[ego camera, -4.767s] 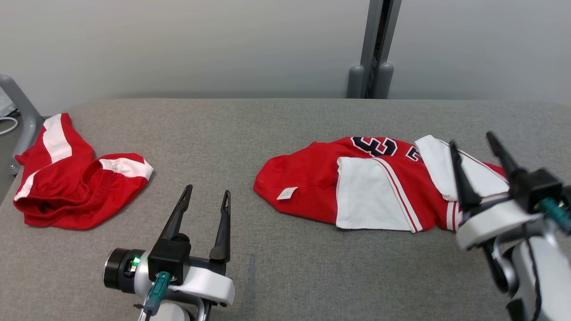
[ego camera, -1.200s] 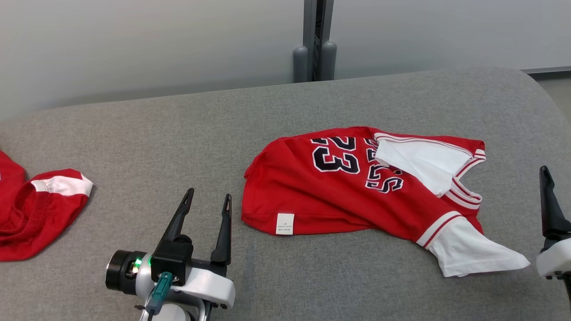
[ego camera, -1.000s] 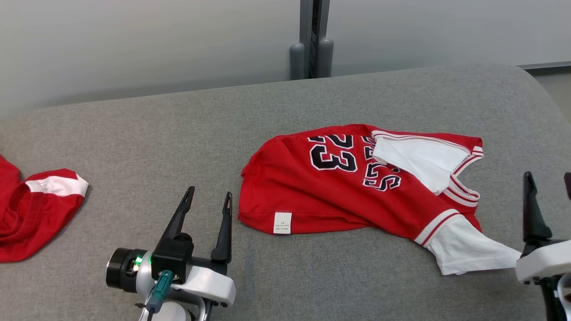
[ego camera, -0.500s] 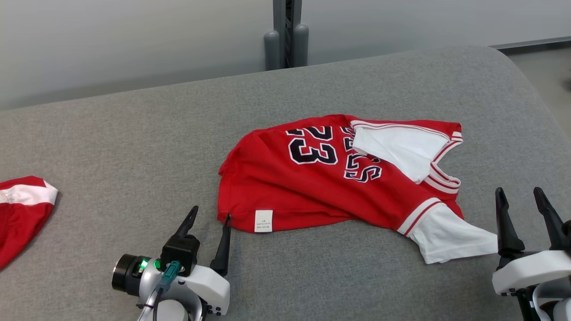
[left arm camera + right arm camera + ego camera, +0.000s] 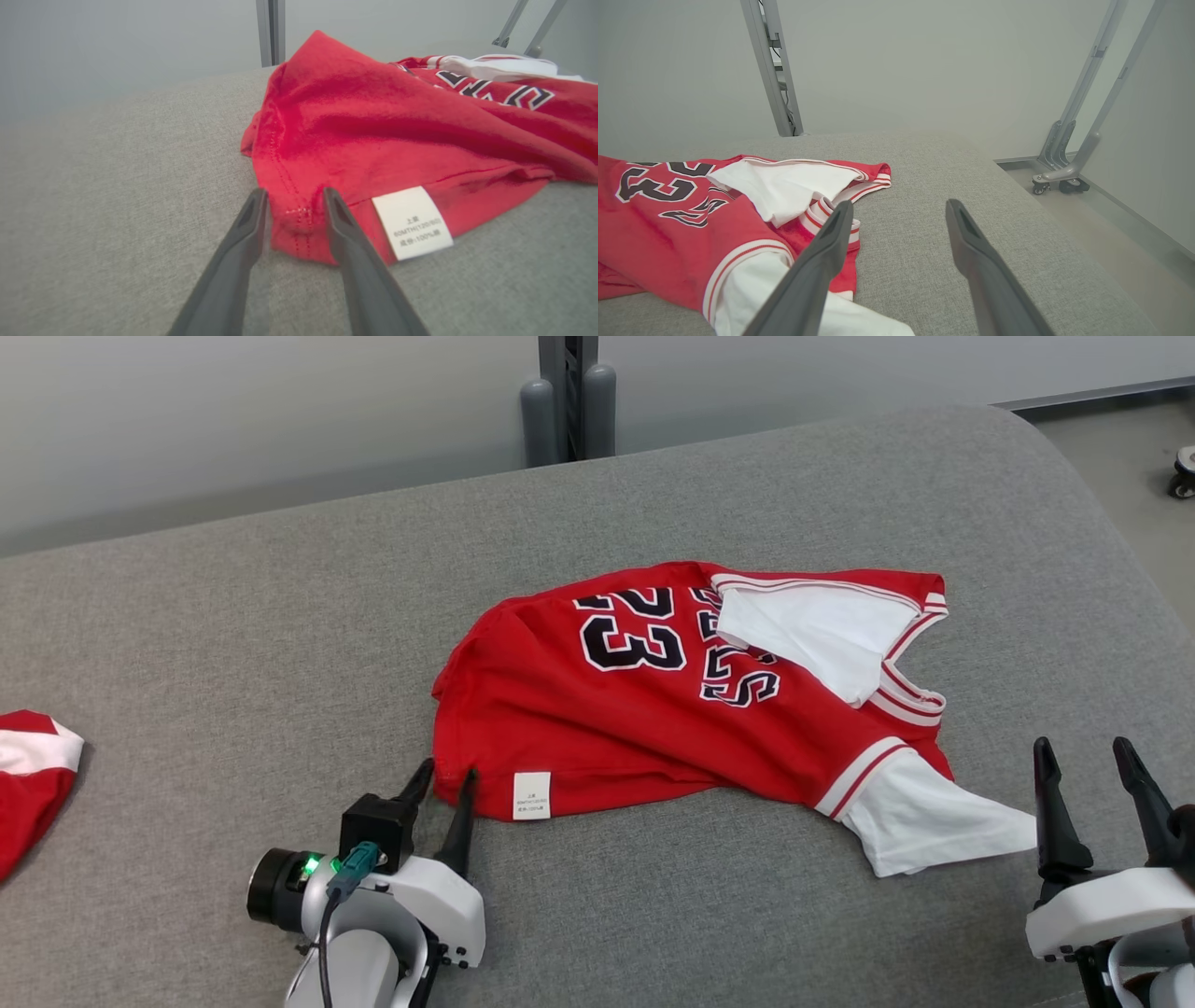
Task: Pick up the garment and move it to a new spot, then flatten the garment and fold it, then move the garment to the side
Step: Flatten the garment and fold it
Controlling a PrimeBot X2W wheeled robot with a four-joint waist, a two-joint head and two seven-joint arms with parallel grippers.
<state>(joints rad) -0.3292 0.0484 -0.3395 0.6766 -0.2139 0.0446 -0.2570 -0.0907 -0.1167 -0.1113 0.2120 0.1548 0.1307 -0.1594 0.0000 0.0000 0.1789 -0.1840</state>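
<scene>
Shifted left across the head view since half a second ago, through camera motion alone: whole scene, with second red garment (image 5: 28, 775) nearly off the far left edge. Lower left, truly advanced: left gripper (image 5: 450, 773), fingers drawn closer together and set either side of the near-left hem corner (image 5: 299, 219) of the garment (image 5: 653, 709), just beside the white label (image 5: 531, 795); part-open, nothing clamped yet. Centre: garment on the grey padded surface (image 5: 280, 597), number side up, more spread than 4.8 s ago yet rumpled, one white sleeve (image 5: 934, 821) trailing toward lower right. Lower right: right gripper (image 5: 1081, 751), wide open, empty, just beside that sleeve, not touching. Judged progress: relocation apparently done; flattening barely begun; folding and moving aside still to come.
</scene>
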